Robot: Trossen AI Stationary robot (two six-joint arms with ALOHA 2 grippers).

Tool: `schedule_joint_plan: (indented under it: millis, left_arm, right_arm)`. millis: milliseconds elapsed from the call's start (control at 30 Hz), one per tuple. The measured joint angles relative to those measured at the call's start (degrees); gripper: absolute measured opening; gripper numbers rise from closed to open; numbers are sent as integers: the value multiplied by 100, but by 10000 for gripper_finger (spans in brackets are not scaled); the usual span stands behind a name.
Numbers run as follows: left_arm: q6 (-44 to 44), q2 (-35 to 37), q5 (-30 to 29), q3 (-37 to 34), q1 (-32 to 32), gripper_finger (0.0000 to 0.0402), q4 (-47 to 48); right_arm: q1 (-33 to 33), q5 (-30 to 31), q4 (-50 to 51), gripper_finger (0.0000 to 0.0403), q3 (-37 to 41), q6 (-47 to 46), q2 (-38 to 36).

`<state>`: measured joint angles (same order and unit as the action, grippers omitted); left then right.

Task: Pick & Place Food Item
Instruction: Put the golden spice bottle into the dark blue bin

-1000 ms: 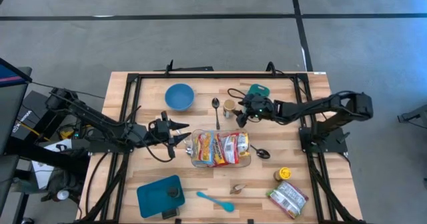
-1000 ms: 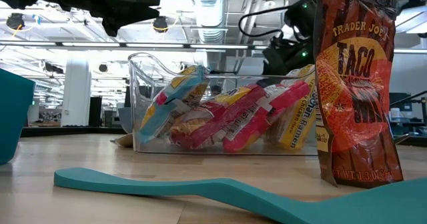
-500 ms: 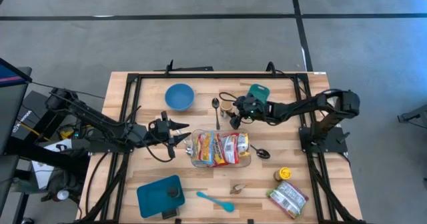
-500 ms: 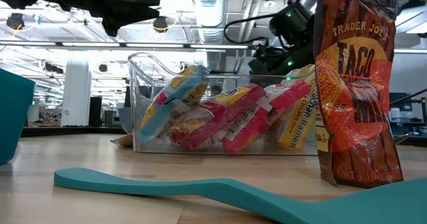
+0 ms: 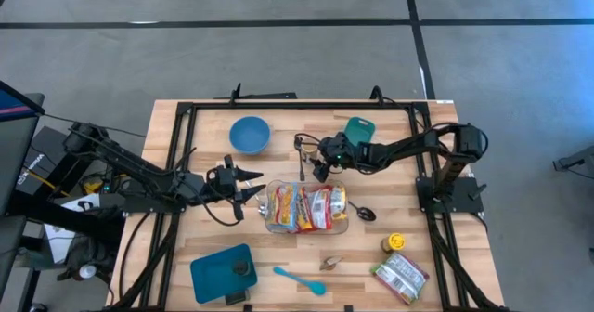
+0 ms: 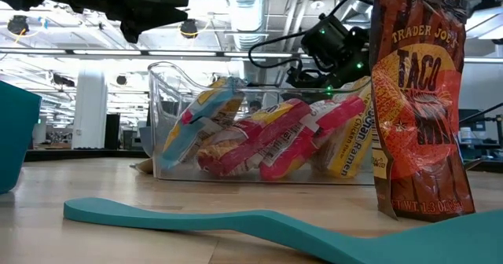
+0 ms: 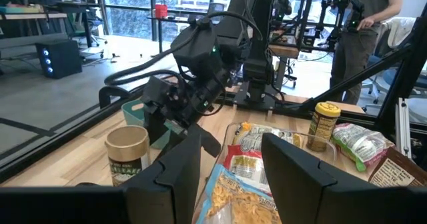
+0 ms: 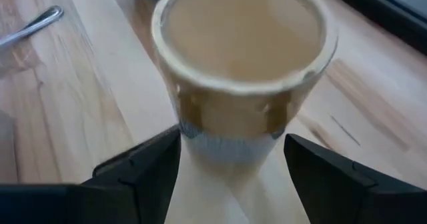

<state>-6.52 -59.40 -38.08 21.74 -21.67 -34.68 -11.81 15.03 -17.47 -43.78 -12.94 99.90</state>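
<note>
Jar (image 8: 243, 64) between right gripper (image 8: 223, 177) fingers, spoon (image 8: 32, 25) beside

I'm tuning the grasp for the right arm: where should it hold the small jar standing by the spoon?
Grip the jar low on its round body, below the lid, coming in level from the side. It stands upright on the table, and the right gripper already has open fingers flanking its base.

At the right of the low view an orange standing pouch (image 6: 418, 107) reads "TRADER JOE'S" and "TACO" (smaller print below unreadable); a yellow packet (image 6: 351, 142) in the clear bin (image 6: 169, 99) reads "Chicken Ramen"
</note>
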Motion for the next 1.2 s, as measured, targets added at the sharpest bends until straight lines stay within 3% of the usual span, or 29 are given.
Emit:
schedule_joint_plan:
  millis: [267, 733, 1200]
  left_arm:
    - [2, -2, 2, 0, -2, 154, 2]
    - [0, -2, 2, 0, -2, 154, 0]
    - [2, -1, 1, 0, -2, 154, 0]
  right_arm:
    - [-158, -35, 8, 262, -6, -9, -92]
    - [-417, -749, -149, 262, -4, 511, -92]
    - [-481, -767, -188, 274, -4, 589, -92]
